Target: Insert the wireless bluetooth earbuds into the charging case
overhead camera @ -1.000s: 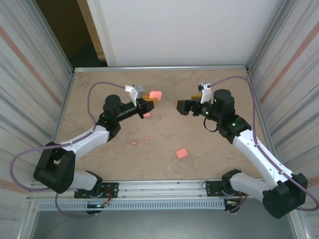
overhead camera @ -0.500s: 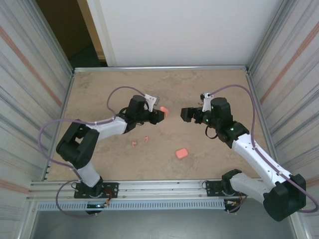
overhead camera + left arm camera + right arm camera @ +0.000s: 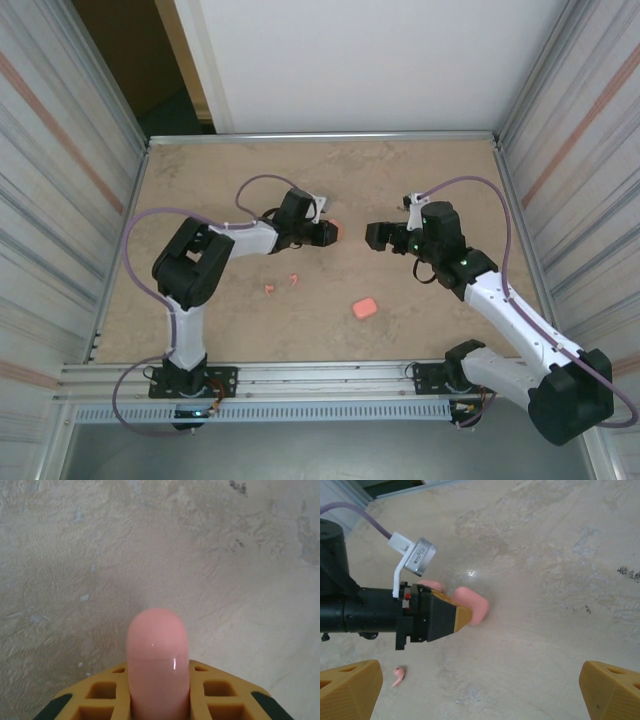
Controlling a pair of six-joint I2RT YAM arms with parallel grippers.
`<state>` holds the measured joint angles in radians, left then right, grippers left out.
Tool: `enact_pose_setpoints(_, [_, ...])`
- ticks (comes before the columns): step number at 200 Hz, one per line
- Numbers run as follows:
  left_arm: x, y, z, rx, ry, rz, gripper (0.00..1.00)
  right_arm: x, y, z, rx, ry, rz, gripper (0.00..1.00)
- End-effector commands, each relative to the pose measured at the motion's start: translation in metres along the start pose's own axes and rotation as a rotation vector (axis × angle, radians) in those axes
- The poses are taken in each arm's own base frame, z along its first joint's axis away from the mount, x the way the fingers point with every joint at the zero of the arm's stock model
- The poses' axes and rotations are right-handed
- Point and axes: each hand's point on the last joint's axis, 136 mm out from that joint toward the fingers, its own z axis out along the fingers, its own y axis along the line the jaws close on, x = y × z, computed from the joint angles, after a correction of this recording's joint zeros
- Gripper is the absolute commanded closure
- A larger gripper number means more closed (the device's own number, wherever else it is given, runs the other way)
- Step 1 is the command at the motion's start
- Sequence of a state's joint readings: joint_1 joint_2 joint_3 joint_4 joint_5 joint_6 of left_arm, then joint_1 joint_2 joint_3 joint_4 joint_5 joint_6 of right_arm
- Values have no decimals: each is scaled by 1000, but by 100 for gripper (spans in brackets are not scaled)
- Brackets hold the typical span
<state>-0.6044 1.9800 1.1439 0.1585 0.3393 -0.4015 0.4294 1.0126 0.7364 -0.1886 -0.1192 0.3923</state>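
My left jaws are clamped on a pink case (image 3: 157, 655), its rounded end sticking out past the tips, mid-worktop (image 3: 200, 180). My right jaws are spread wide with nothing in them, facing that case from the right with a clear gap between. Two earbuds (image 3: 269, 288) lie loose on the worktop side by side, nearer the bases than my left jaws. A second pink case (image 3: 364, 307) sits further right, apart from both.

Left fingers (image 3: 451, 616) with pink case (image 3: 474, 605) farther right, nearer right fingers (image 3: 612, 685).
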Motion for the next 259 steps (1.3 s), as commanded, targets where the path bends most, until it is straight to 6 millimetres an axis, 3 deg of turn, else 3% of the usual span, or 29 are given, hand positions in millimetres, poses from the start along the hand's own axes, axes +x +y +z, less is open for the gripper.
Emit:
enact_pose_setpoints(1, [-7,-3,5,-2,-6,-20,100,-1,-7,-5,34,-3,1,1])
enact_pose_setpoints(76, [11,11,16,-34,45,-44,82,-5,-8,-16,44,-14,-17,1])
enact_pose_setpoints(121, [6,9,5,-55,27,-9,65,-12,-4,-33,52,12,-126,1])
enact_pose_setpoints(162, [-2,2,-8,-42,-9,6,58,-25,9,-52,-1,13,-212,1])
enact_pose_setpoints(222, [-21,-16,-37,-15,-77,61,49,-23,34,-73,-124,58,-424,1])
enact_pose_setpoints(259, [-39,-39,-80,41,-180,114,47,-5,53,-88,-251,86,-700,1])
